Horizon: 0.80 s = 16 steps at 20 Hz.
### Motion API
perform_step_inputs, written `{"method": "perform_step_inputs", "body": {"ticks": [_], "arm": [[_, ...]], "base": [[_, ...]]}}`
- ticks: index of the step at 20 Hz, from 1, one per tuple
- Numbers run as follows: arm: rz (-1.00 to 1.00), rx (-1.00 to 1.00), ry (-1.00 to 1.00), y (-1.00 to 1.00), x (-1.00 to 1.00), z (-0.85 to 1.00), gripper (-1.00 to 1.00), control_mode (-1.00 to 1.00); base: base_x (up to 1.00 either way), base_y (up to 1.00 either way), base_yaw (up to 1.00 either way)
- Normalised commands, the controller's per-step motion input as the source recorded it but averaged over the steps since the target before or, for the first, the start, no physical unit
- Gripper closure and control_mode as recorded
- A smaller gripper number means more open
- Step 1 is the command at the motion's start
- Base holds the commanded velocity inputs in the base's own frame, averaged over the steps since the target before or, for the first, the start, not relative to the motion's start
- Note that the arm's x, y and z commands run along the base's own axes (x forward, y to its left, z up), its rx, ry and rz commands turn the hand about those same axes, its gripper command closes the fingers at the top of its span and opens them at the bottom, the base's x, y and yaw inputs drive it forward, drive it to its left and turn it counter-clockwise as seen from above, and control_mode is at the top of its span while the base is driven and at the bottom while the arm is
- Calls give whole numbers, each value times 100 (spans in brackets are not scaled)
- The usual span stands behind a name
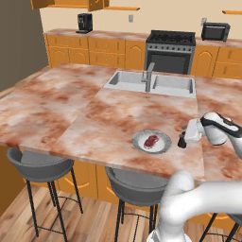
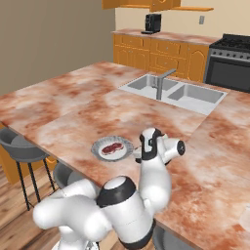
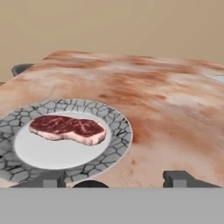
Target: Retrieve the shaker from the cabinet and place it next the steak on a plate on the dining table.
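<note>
Claw [image 1: 181, 139] low over table [image 1: 71, 108], jaws spread apart, gripping nothing. Shaker [image 1: 181, 141] stands between fingers, on table just beside plate [image 1: 163, 145] with steak [image 1: 151, 141]. Judgement: placing done; back claw level and straight away, avoid tipping shaker. Marbled table top broad; sink [image 1: 170, 85] beyond, stools [image 1: 40, 166] below, stove [image 1: 170, 49] at far wall.

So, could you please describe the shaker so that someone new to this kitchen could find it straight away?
Start at the big marbled dining table with the sink in it, and find the round grey plate carrying the steak near its front edge. Just beside that plate, by the white arm's end effector, stands the shaker: a small black upright cylinder, the only dark item on the tabletop.
</note>
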Motion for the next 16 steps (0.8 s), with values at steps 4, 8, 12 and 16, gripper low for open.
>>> {"method": "perform_step_inputs", "body": {"ticks": [4,8,12,16], "arm": [[0,0,0,0,-22,0,-100,-100],[0,0,-5,0,-46,0,-100,-100],[0,0,-10,0,-42,16,-100,-100],[2,-1,-14,5,-37,47,-100,-100]], "base": [[0,0,0],[0,0,0],[0,0,0],[0,0,0]]}}
